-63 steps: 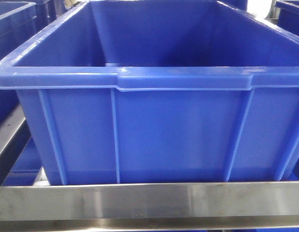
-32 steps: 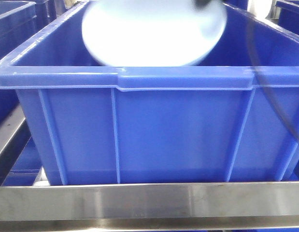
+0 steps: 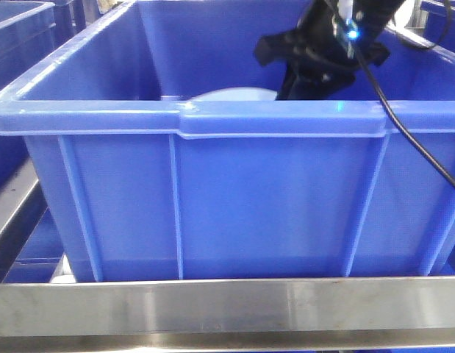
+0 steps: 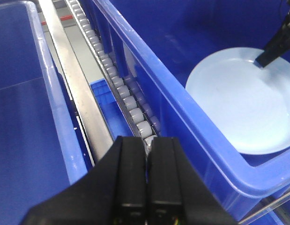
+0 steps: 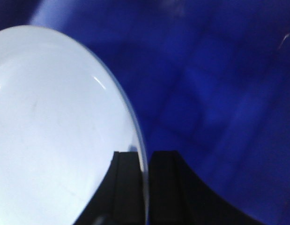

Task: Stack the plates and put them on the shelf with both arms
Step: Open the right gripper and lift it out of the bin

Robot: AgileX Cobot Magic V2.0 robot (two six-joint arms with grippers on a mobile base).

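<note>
Blue plastic fills nearly every view: your right hand is down inside the large blue plastic crate, its two black fingers closed on the rim of a pale bluish-white round plate. In the right wrist view the plate's edge runs straight into the narrow slot between the fingers, so the grip sits on the rim alone. From the left wrist view the plate lies low in the crate near its floor, and a dark fingertip touches its far edge. Only one plate shows; you cannot tell whether a second lies under it.

Your left hand holds nothing, its fingers pressed together, and it hovers outside the crate above the grey roller track and the brushed steel rail beside it.

Watch the grip. A glossy plate pinched by its thin rim can pivot or slide out if you lift fast, and it would strike the crate wall. The black cable trailing from the right arm drapes across the crate's front lip and could snag there as you move. The steel front rail sits below the crate.
</note>
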